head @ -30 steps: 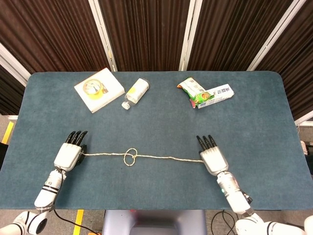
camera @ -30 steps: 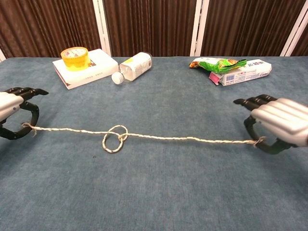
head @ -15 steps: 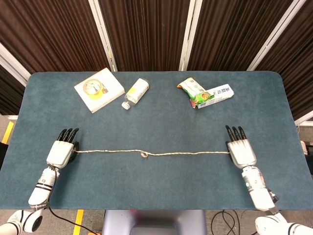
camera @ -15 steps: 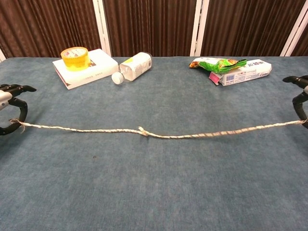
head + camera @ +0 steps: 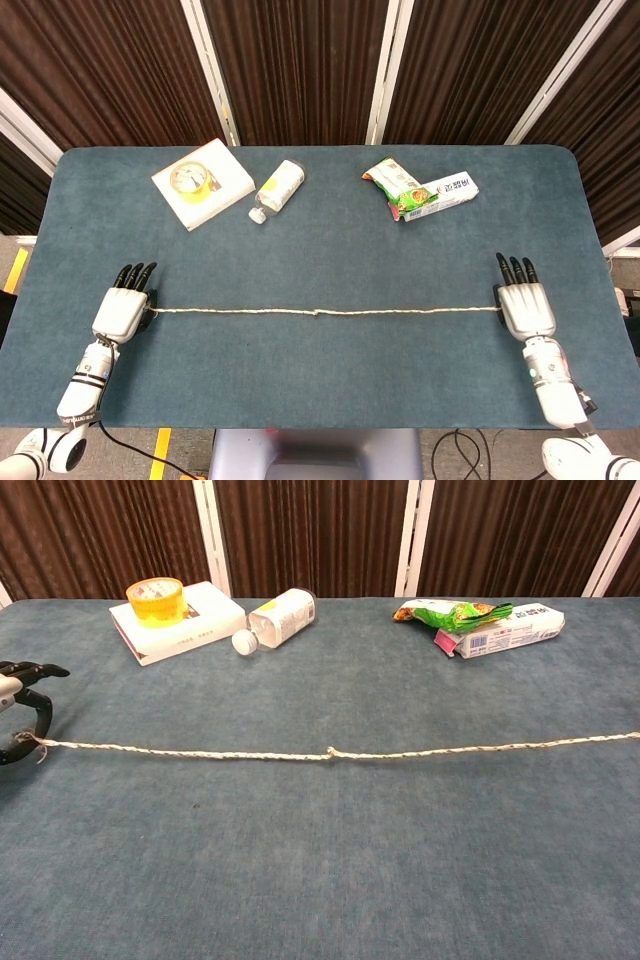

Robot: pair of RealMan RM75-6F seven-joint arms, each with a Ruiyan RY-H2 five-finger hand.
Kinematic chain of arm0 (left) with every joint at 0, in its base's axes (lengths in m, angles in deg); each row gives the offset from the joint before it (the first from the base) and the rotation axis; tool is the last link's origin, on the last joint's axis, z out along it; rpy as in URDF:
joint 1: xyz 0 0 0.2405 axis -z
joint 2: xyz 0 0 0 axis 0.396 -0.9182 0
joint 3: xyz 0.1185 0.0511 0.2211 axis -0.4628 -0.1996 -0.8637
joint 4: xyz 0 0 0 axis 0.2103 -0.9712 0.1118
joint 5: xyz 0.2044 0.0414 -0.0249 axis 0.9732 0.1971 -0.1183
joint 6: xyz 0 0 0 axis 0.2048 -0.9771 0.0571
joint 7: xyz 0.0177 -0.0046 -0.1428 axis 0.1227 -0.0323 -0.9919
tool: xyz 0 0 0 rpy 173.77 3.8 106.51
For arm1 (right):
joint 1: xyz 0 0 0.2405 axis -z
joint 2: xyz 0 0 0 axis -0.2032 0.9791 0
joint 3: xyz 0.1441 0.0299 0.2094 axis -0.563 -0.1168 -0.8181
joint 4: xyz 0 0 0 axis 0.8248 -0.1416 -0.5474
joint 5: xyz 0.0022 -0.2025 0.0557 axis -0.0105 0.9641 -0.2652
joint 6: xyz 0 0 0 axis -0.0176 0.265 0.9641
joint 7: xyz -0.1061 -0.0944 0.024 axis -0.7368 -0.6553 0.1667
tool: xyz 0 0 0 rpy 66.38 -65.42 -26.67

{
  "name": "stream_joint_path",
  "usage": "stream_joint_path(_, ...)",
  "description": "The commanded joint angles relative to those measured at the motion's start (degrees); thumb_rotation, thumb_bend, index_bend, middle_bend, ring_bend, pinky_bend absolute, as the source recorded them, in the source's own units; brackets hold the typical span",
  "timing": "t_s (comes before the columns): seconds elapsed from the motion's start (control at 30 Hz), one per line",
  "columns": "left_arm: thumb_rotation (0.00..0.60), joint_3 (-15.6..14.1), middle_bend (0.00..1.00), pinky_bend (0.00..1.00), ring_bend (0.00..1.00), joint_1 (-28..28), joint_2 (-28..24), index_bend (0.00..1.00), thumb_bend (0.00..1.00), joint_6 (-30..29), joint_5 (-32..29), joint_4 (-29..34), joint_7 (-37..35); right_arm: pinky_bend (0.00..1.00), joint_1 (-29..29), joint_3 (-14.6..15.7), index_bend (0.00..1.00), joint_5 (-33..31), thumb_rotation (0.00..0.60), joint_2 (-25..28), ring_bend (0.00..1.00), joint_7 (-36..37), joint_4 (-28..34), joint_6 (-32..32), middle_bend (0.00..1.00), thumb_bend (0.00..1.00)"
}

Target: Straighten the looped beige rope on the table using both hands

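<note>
The beige rope point(image 5: 320, 313) point(image 5: 330, 752) lies stretched in a nearly straight line across the table, with a small tight knot near its middle. My left hand point(image 5: 123, 308) point(image 5: 22, 712) pinches the rope's left end, near the table's left edge. At the opposite end, my right hand point(image 5: 523, 303) grips the rope near the right edge. The chest view shows the rope running off the right border, and the right hand is outside that view.
At the back of the teal table point(image 5: 320, 230) lie a white box with yellow tape point(image 5: 202, 182), a small tipped bottle point(image 5: 277, 189), a green snack bag point(image 5: 393, 184) and a white carton point(image 5: 445, 192).
Both hands have moved apart, the right one furthest. The loop in the rope's middle has closed down into a small knot and the rope is now drawn straight.
</note>
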Motion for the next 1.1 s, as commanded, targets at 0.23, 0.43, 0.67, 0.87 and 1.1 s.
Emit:
stream_joint_path(0.23,0.600,-0.1,0.04,0.09,0.00,0.2,0.5,0.63,0.45,0.5,0.0,-0.8,0.1,0.00,0.8,-0.1,0.80,-0.9,0.600,-0.7,0.00,4.7,-5.5,-1.5,0.09,0.65)
stream_joint_path(0.43,0.600,-0.3,0.04,0.09,0.00,0.4,1.1,0.63,0.45,1.2,0.0,-1.6,0.3,0.00,1.0,0.1,0.80,-0.7,0.600,-1.6,0.00,6.8,-8.6,-2.5,0.09,0.65)
stream_joint_path(0.67,0.600,-0.4,0.05,0.09,0.00,1.0,1.5,0.62,0.45,1.6,0.4,-1.2,0.6,0.00,0.7,0.5,0.80,0.7,0.600,-2.2,0.00,8.8,-10.6,-3.0,0.09,0.65)
stream_joint_path(0.87,0.600,-0.6,0.05,0.09,0.00,1.2,2.3,0.63,0.45,1.8,0.5,-1.1,1.2,0.00,0.5,0.4,0.79,0.6,0.600,-3.2,0.00,8.6,-11.5,-3.8,0.09,0.65)
stream_joint_path(1.1,0.600,-0.6,0.05,0.09,0.00,1.4,2.9,0.62,0.45,2.6,0.2,-1.6,1.9,0.00,0.4,0.5,0.77,0.2,0.600,-4.2,0.00,7.5,-12.7,-4.7,0.09,0.65)
